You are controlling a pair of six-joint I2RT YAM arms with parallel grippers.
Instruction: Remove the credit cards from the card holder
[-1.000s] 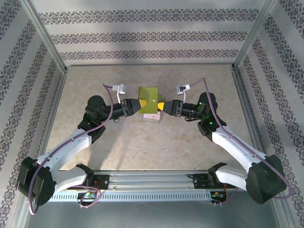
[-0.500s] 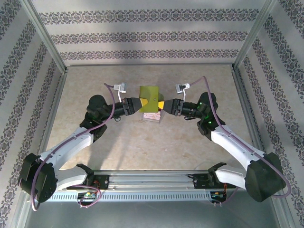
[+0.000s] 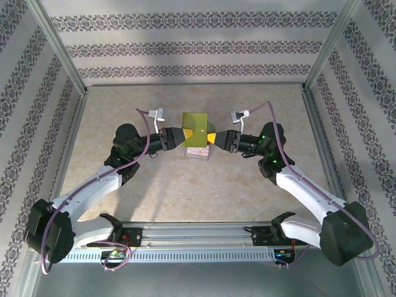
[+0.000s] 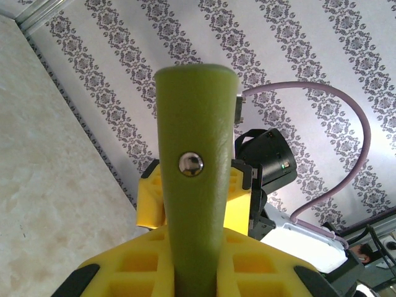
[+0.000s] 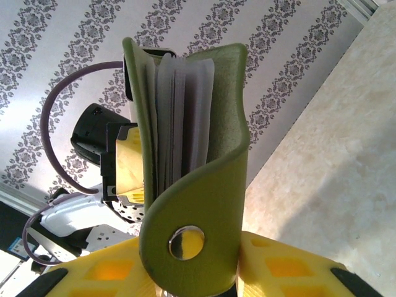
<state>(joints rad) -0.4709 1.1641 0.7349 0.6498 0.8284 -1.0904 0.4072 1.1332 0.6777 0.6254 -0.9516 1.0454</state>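
Card holder [image 3: 195,129], a small olive-green bifold wallet, hangs in the air over the middle of the beige stone-patterned table [image 3: 154,185].

Top external view: the left gripper [image 3: 178,136] meets the card holder's left side and the right gripper [image 3: 212,137] meets its right side. The two arms approach head-on from opposite sides. A clear plastic tray [image 3: 199,153] with red-and-white contents lies on the table directly under the near edge of the card holder.

Left wrist view: the left gripper is clenched on the card holder. The olive leather stands upright between the yellow fingers, outer face toward the camera. A round metal snap stud [image 4: 190,164] sits at mid-height. The yellow fingers of the right gripper show behind the leather on both sides.

Right wrist view: the card holder stands upright and slightly open. Greyish translucent inner pockets [image 5: 179,117] fan out between the two olive covers. Whether credit cards sit in them cannot be told. A rounded olive closure flap [image 5: 207,204] with a second metal snap fills the space between the yellow fingers. The right gripper grasps the card holder at this flap, with no gap visible on either side.
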